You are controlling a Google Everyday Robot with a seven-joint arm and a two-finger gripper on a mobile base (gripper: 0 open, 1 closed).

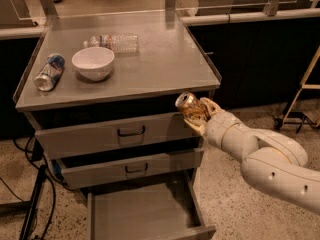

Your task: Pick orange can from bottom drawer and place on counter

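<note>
My gripper (196, 115) is shut on the orange can (190, 107), held tilted with its silver top pointing up and left. It hangs in front of the right end of the top drawer, just below the counter's (150, 69) front right corner. The bottom drawer (142, 214) is pulled open below, and its flat grey floor shows nothing on it. My white arm (265, 159) reaches in from the right.
On the counter stand a white bowl (93, 62), a blue-and-silver can (49, 72) lying on its side at the left, and a clear plastic bottle (116, 42) lying behind the bowl. The two upper drawers (125, 134) are nearly closed. Cables (30, 204) run down the floor at left.
</note>
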